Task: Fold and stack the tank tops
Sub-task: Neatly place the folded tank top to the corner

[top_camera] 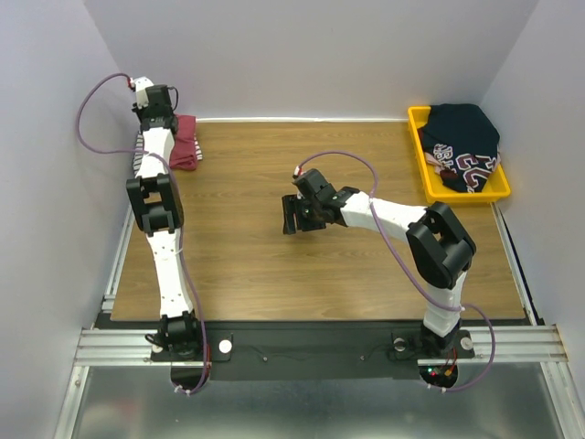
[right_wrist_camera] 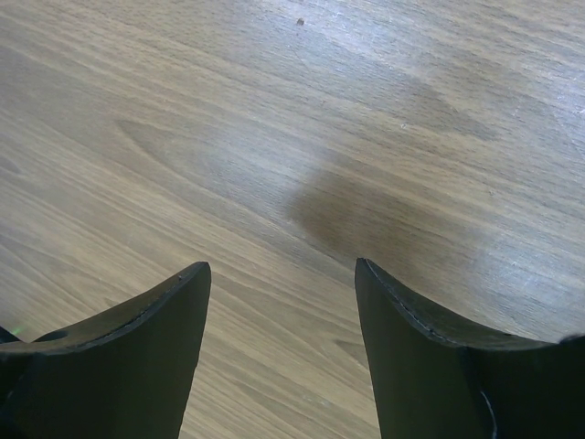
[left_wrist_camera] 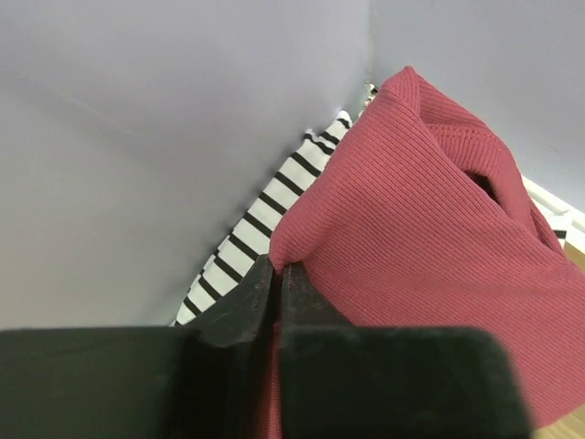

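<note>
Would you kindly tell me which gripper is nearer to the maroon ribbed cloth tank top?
Left. The left gripper pinches the maroon ribbed tank top in the far left corner; the right gripper hangs open above the wooden table, well away.

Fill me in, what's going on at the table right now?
The left claw is at the far left corner, pinched shut on an edge of the maroon ribbed cloth tank top. The white cloth tank top with dark stripes shows just behind it, by the wall. The right claw hangs open and empty over the middle of the wooden table. A yellow plastic bin at the far right holds dark navy clothing.
</note>
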Available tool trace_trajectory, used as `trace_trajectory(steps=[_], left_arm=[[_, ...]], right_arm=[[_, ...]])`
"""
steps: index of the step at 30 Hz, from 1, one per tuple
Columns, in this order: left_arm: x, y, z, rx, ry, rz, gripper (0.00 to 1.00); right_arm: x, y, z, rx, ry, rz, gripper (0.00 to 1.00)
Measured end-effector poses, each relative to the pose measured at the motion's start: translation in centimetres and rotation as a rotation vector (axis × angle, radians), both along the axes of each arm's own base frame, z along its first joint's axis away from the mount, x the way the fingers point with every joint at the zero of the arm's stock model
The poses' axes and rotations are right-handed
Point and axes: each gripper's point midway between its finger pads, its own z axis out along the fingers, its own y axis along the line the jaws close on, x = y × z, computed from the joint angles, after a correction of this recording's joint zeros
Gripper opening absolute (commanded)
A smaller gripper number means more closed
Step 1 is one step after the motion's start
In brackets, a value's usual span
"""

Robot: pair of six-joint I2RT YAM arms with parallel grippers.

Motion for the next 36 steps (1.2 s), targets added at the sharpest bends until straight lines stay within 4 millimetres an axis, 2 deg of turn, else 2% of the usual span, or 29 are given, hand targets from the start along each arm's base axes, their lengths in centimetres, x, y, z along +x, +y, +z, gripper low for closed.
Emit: trace_trajectory(steps=[1,2,9,12,14,16,17,19,22,24,26,27,31,32,33,34,35,36], left_arm=[[-0.1,0.2,-0.1,-0.002,-0.004,0.011,0.48],[-0.1,0.3,-0.1,-0.001,-0.008,0.021,0.74],[-0.4,0.2,-1.2,-0.021,-0.014,0.038,0.8],[-0.7,-0.4,-0.3,-0.025,-0.024,0.033,0.81],[-1.0,-0.9,1.1,-0.026,-0.04,0.024,0.81],[-1.4,-2.1,3.8,-0.03,-0.073,-0.001,0.82],[-1.5,-2.5,4.4,-0.033,-0.08,-0.009,0.82],[-2.3,-4.8,8.2,-0.037,-0.134,-0.047,0.82],[-4.2,-9.0,13.2,-0.063,-0.21,-0.121,0.82],[-6.5,-13.4,16.8,-0.089,-0.268,-0.19,0.82],[-8.7,-18.2,19.2,-0.122,-0.31,-0.275,0.82],[-10.2,-21.2,20.4,-0.149,-0.333,-0.335,0.82],[-16.4,-31.7,21.1,-0.234,-0.333,-0.561,0.82],[-18.3,-34.5,20.5,-0.252,-0.313,-0.628,0.82],[-19.8,-36.5,20.0,-0.266,-0.302,-0.673,0.82],[-22.1,-38.6,18.4,-0.278,-0.261,-0.725,0.82],[-23.5,-39.8,17.4,-0.282,-0.233,-0.758,0.82],[-25.8,-42.0,16.1,-0.286,-0.199,-0.813,0.82]], right_arm=[[0.0,0.0,0.0,0.0,0.0,0.0,0.71],[0.0,0.0,0.0,0.0,0.0,-0.001,0.71],[0.0,0.0,0.0,0.001,0.001,-0.003,0.75],[0.1,-0.1,0.2,0.0,-0.004,-0.007,0.76],[0.2,-0.1,0.5,0.003,-0.011,-0.013,0.77],[0.4,-0.2,1.3,0.008,-0.031,-0.022,0.77],[0.4,-0.2,1.6,0.011,-0.038,-0.025,0.77],[0.7,-0.4,3.1,0.028,-0.069,-0.037,0.78],[1.3,-0.8,5.5,0.054,-0.12,-0.06,0.78],[1.5,-1.2,7.1,0.073,-0.149,-0.081,0.79],[1.7,-1.6,8.4,0.09,-0.177,-0.098,0.8],[1.8,-2.0,9.1,0.098,-0.193,-0.113,0.8],[0.9,-4.2,10.5,0.102,-0.231,-0.166,0.83],[0.5,-5.0,10.9,0.1,-0.242,-0.182,0.87],[0.3,-5.6,11.1,0.099,-0.252,-0.196,0.88],[-0.1,-6.2,11.5,0.102,-0.265,-0.208,0.93],[-0.5,-7.1,11.9,0.099,-0.281,-0.228,1.0],[-0.7,-7.6,12.3,0.104,-0.292,-0.243,1.0]])
